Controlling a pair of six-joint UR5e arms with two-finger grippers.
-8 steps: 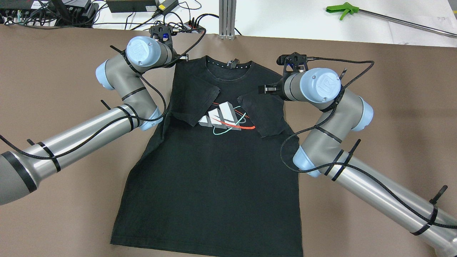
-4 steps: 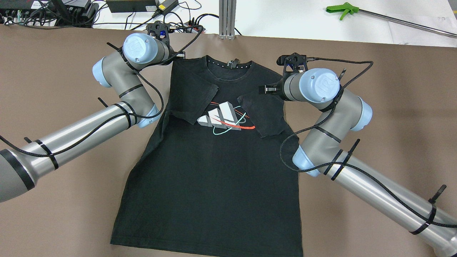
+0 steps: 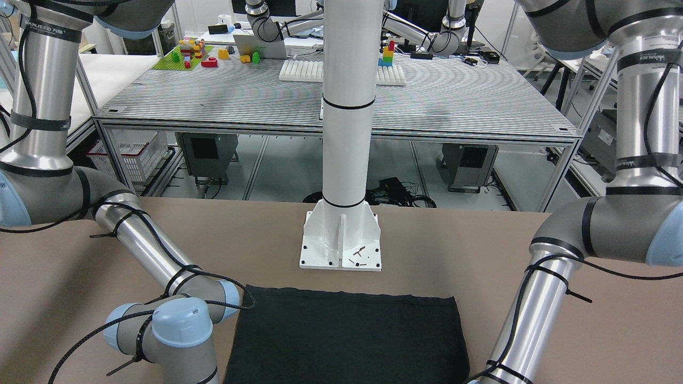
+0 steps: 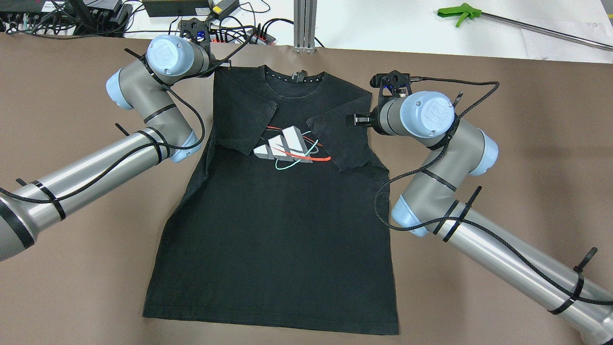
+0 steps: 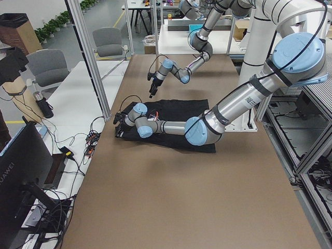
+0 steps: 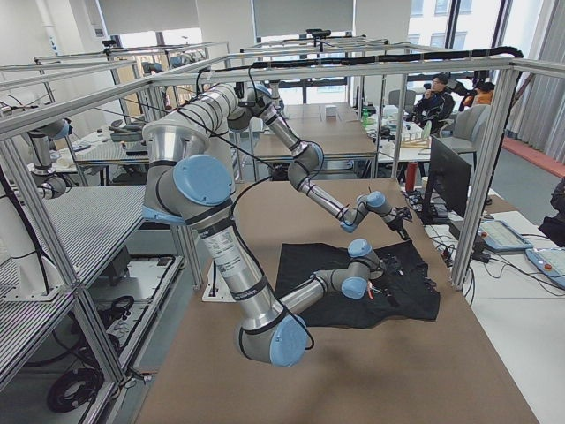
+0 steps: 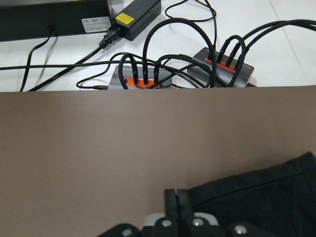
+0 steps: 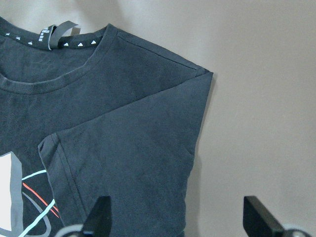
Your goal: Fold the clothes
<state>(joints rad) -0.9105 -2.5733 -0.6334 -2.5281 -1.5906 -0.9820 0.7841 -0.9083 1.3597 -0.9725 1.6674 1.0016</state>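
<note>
From overhead, the black T-shirt (image 4: 278, 230) lies flat on the brown bench (image 4: 527, 158), sleeves folded inward. It looks soft, light and limp, best pinched at the shoulder corners or hem. My arms reach far, elbows bent, wrists over its shoulders. Left wrist view: my left claw (image 7: 176, 200) is pinched tight at the shoulder corner. Right wrist view: my right claw (image 8: 178, 212) gapes wide, empty, above the folded sleeve.

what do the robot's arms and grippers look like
Both the left arm and right arm are silver-grey tubes with pale blue joint caps bearing a UR logo, black bands, and black braided cables zip-tied along them. The left gripper and right gripper are black.
</note>
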